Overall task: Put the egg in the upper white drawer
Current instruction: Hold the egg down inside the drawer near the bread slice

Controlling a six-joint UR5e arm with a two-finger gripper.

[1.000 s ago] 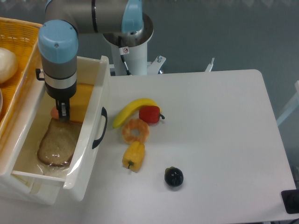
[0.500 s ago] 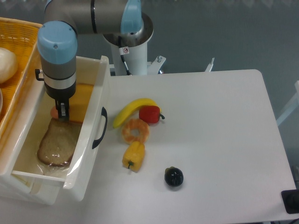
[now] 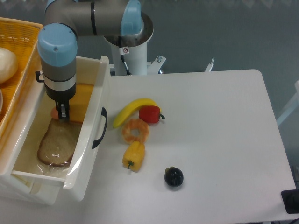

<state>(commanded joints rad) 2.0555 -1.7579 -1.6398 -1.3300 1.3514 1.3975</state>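
The upper white drawer stands pulled open at the left, its black curved handle facing the table. My gripper reaches down inside it, just above the far end of a bread slice. The small brownish-pink egg peeks out at the left of the dark fingers, which are close together around it. Most of the egg is hidden behind the fingers. I cannot tell whether it touches the drawer floor.
An orange cheese slice lies in the drawer behind the gripper. A yellow woven basket with a white ball sits at far left. On the table lie a banana, red pepper, doughnut, yellow pepper and a dark fruit.
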